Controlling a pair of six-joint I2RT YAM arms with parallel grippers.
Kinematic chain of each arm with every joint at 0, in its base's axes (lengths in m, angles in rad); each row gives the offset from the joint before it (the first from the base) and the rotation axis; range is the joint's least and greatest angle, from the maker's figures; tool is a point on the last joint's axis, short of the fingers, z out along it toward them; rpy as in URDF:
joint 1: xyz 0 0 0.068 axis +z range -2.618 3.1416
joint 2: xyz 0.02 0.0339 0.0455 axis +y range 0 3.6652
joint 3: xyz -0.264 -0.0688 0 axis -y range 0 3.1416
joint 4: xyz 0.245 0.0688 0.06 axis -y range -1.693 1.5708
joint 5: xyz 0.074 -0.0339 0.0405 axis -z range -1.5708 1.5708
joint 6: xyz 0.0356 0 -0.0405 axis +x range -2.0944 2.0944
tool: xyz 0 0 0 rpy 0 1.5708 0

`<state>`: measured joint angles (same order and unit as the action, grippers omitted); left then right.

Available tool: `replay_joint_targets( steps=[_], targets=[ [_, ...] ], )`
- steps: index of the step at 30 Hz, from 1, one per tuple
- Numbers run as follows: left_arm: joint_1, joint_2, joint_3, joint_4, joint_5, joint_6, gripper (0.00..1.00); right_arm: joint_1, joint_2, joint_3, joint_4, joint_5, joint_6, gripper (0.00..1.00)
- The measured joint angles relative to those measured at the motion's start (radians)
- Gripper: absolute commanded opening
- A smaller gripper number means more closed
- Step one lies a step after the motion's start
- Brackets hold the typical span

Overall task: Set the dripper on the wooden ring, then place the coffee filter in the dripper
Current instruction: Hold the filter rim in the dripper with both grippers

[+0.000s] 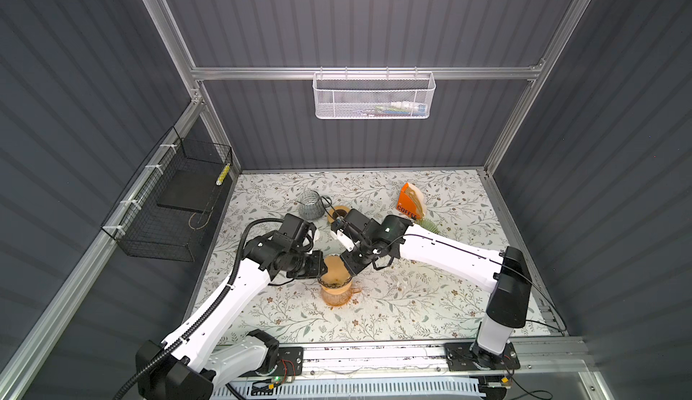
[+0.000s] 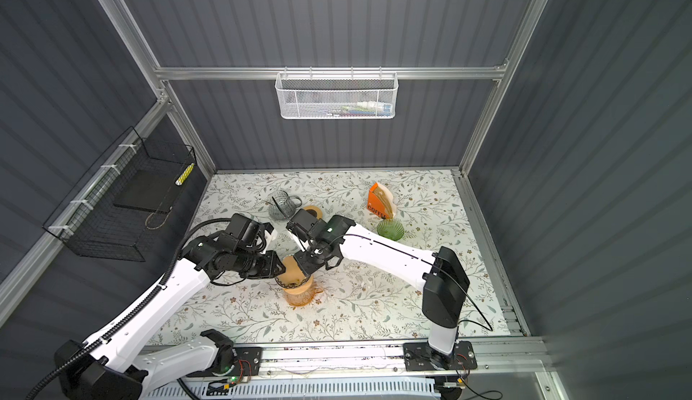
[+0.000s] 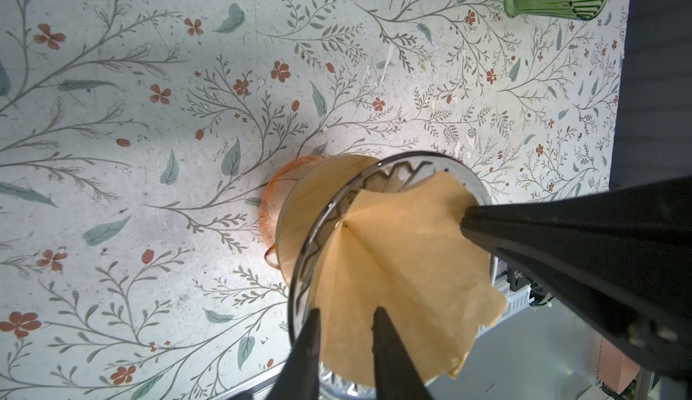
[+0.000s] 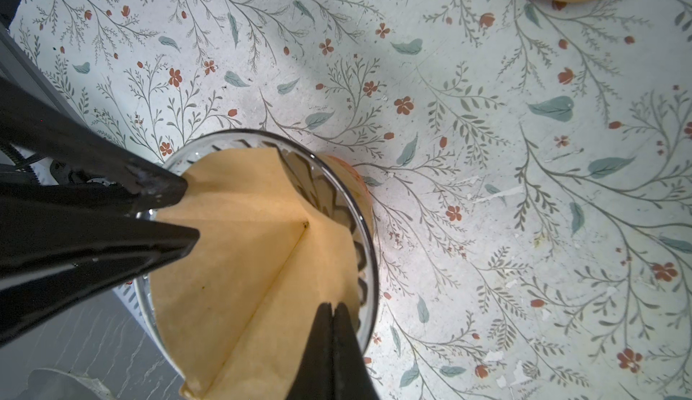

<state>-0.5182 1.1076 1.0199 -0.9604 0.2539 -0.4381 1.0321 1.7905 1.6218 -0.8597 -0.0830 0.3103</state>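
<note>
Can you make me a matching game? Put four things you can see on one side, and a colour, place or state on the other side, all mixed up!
Things:
1. coffee filter
2. COFFEE box
3. ribbed glass bowl
4. right gripper

Matches:
A. green
B. shut
C. inside the clear dripper
D. orange

Pairs: 1-C, 2-D, 3-A, 4-B.

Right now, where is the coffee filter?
In both top views the coffee filter sits inside the glass dripper on the orange carafe, near the front middle of the table, between the left hand and the right hand.
</note>
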Motion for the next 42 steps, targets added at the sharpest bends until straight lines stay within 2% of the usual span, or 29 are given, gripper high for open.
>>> replay_joint_targets(
  steps=[42],
  targets=[
    [0.000, -0.038, 0.018, 0.001, -0.064, 0.000, 0.26, 0.003, 0.002, 0.009, -0.002, 0.023, 0.000, 0.04]
  ],
)
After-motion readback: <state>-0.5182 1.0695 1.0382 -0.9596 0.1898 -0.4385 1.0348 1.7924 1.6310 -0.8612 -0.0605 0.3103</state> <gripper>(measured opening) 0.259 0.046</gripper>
